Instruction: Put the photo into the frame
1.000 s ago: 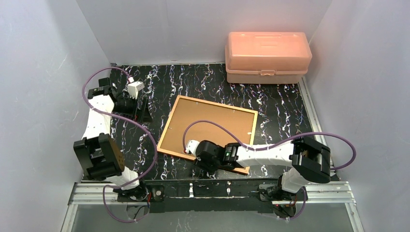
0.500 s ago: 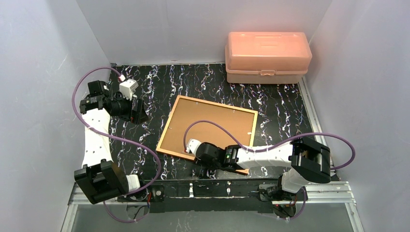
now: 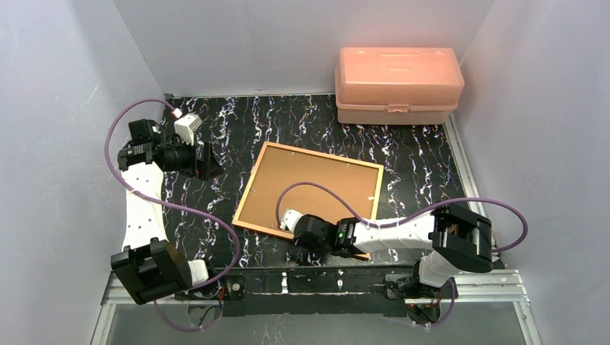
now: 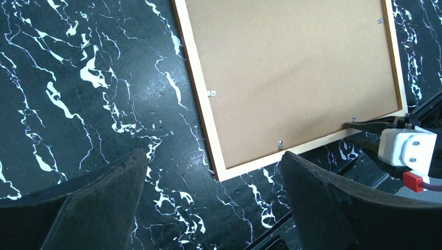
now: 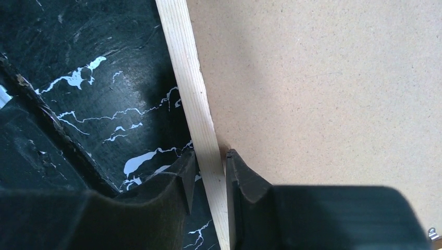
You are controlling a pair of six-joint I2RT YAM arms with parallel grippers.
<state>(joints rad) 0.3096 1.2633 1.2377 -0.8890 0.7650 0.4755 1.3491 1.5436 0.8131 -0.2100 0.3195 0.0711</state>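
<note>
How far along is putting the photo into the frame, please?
Done: nothing certain; the frame lies face down with its backing board in place, and no photo shows. In hand: the right gripper pinches the near rail; the left gripper hangs open. Left: confirming or inserting the photo.

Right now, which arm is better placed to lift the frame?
Right. The right gripper straddles the near rail of the frame, a finger on each side; the left gripper hangs open over the table, away from the frame.
</note>
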